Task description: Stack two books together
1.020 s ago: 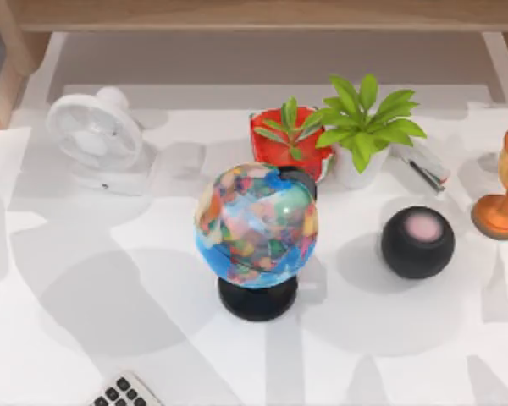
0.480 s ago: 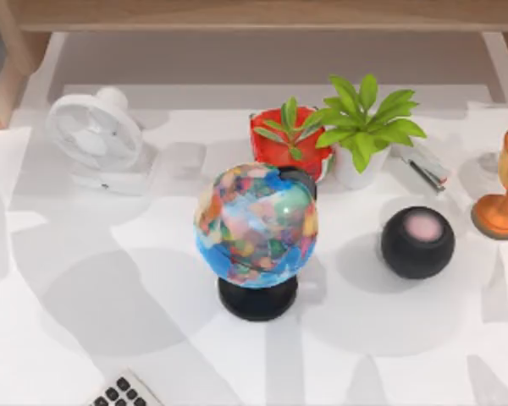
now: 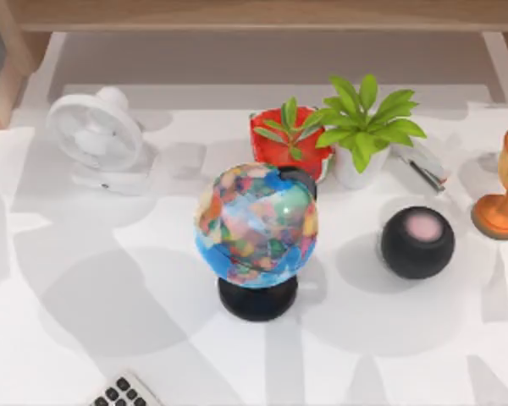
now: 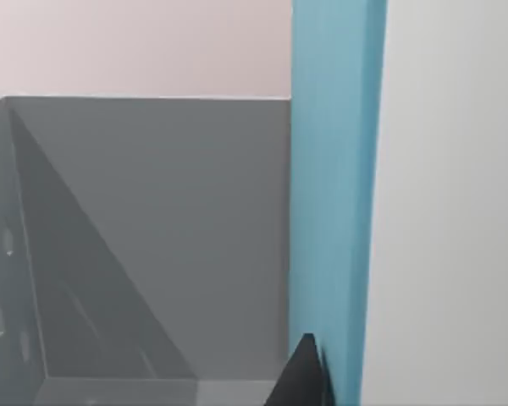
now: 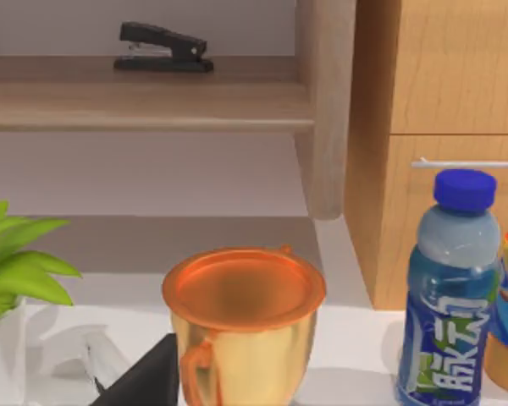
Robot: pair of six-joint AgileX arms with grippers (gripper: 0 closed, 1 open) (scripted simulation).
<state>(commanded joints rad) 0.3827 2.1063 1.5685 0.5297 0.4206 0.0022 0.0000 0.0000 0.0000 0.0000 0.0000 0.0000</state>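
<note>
Beside a grey open bin (image 4: 144,245) in the left wrist view stands a tall blue upright slab (image 4: 332,194); I cannot tell whether it is one of the books. My left gripper (image 4: 309,385) shows as a single black fingertip right against the foot of that slab. My right gripper (image 5: 144,385) shows as one dark fingertip just in front of a gold cup (image 5: 241,321). The top view holds no book.
A colourful globe (image 3: 256,224) stands mid-table, with a white fan (image 3: 95,131), a red-potted plant (image 3: 288,139), a leafy plant (image 3: 364,127), a black speaker (image 3: 417,241), the gold cup (image 3: 504,190) and a keypad (image 3: 123,392) around it. A blue bottle (image 5: 449,288) stands by the cup; a stapler (image 5: 163,46) lies on the shelf.
Shadows on the tabletop have shifted slightly. None of the objects on the table has moved.
</note>
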